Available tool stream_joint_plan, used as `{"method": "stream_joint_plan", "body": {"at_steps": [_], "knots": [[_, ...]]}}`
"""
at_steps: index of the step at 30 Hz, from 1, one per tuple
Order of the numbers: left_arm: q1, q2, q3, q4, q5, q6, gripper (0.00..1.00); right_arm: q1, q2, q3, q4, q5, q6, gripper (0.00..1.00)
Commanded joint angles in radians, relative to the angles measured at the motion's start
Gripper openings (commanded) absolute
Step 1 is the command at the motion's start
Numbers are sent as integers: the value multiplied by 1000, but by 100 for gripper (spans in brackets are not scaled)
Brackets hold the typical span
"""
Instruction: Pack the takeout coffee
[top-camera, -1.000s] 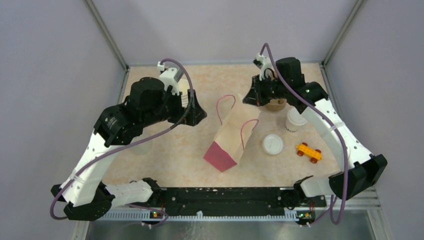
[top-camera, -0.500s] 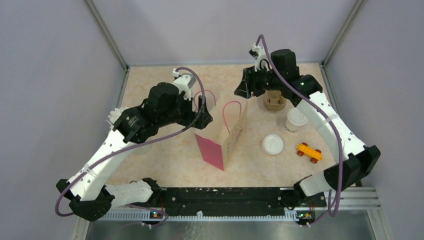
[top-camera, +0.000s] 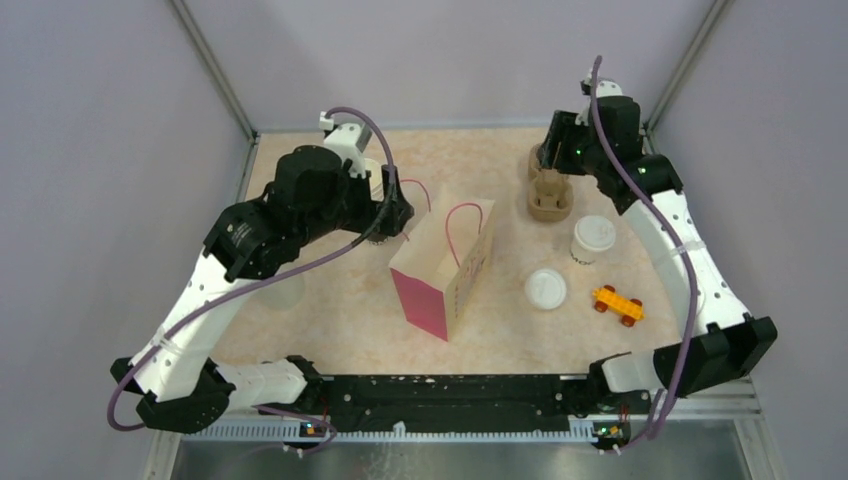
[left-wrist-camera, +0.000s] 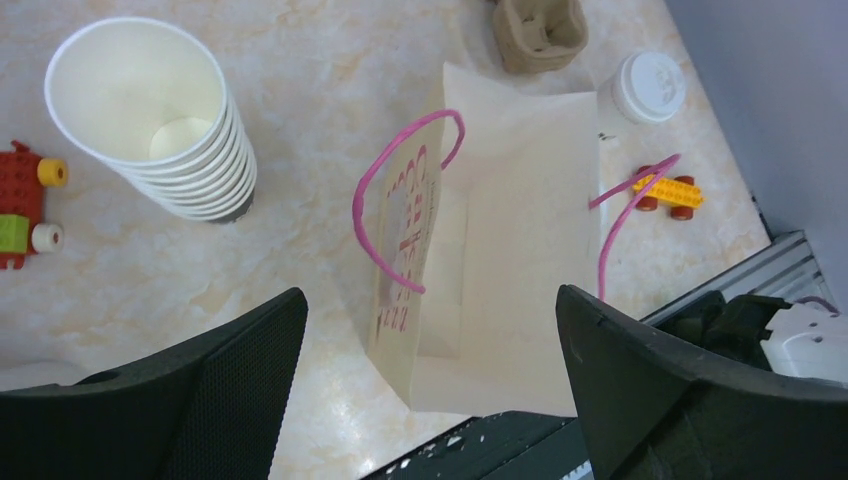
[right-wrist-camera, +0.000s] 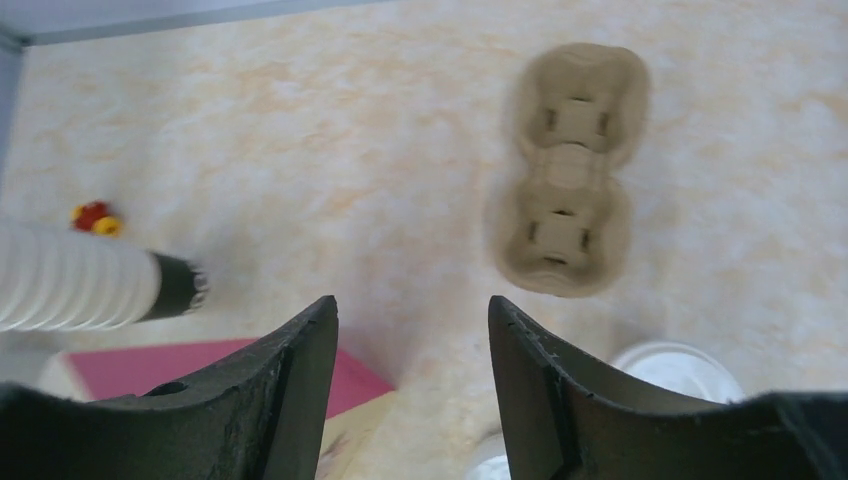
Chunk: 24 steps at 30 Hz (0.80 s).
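Observation:
The takeout coffee, a small white lidded cup, stands right of the upright paper bag with pink handles. The left wrist view shows its lid beyond the bag's open mouth. My left gripper hovers at the bag's far left corner, open wide and holding nothing. My right gripper hangs at the back right above the brown cup carrier, open and holding nothing. The coffee's lid peeks out beside the right finger.
A loose white lid and a yellow toy car lie right of the bag. A stack of lidless white cups and red bricks sit at the back left. Cell walls rise close behind both arms.
The bag went from sitting askew to standing upright. My right gripper opened, let go of it and swung back right over the carrier. The left arm shifted beside the bag.

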Motion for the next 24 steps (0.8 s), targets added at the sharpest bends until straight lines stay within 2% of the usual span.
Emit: {"method": "stream_joint_plan", "body": {"at_steps": [1,7,15,17,24], "knots": [[5,10,32,-87,-59,13,99,-80,78,-48,5,119,-57,56],[8,37,-2,-98,-13,28,99,-106,262,-5,31,133,-164,56],[15,20,-102,34,-24,73,97,-150,487,159,-16,103,-151,52],[24,23,-127,76,-18,89,94,-150,515,186,-21,97,-148,52],[82,84,-164,160,108,85,70,-153,562,208,-10,100,-155,54]]}}
